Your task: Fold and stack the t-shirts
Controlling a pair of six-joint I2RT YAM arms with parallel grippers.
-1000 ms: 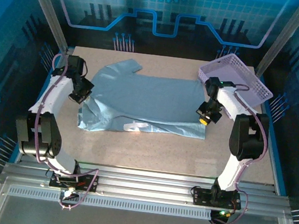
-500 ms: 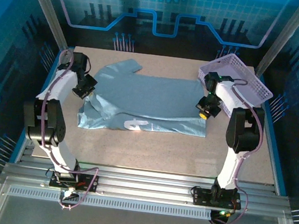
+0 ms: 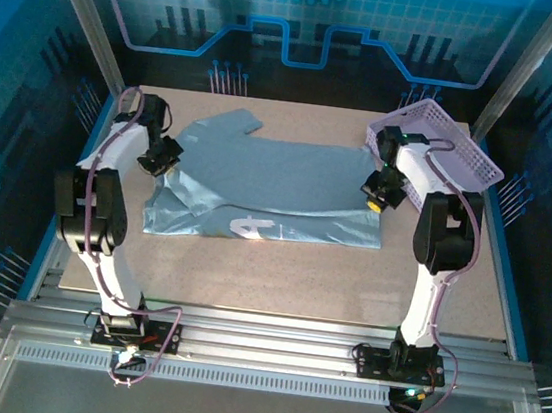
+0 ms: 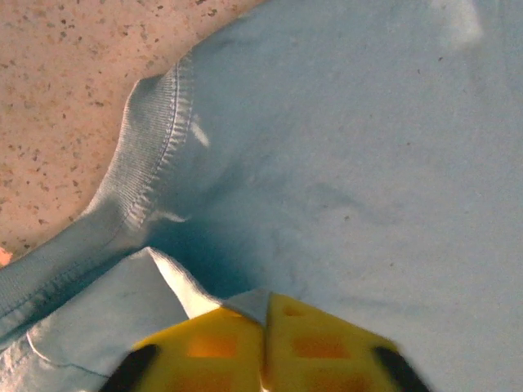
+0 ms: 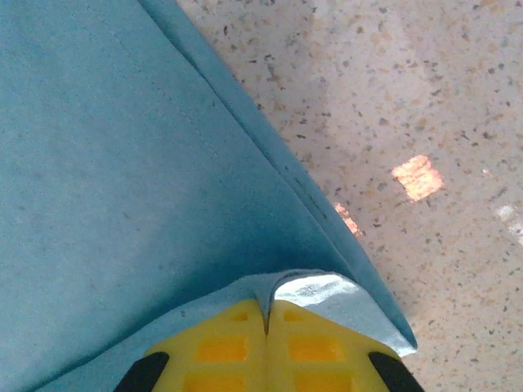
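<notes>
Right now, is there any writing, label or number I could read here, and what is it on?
White print on the t-shirt: too small and blurred to read.
Backdrop: line patterns and a gear shape, no words.
Basket: no label that I can make out.
No other text can be read.

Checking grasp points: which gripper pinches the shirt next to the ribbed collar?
The left gripper; the ribbed collar lies just beyond its fingers. The right gripper pinches the t-shirt at a plain hem.
</notes>
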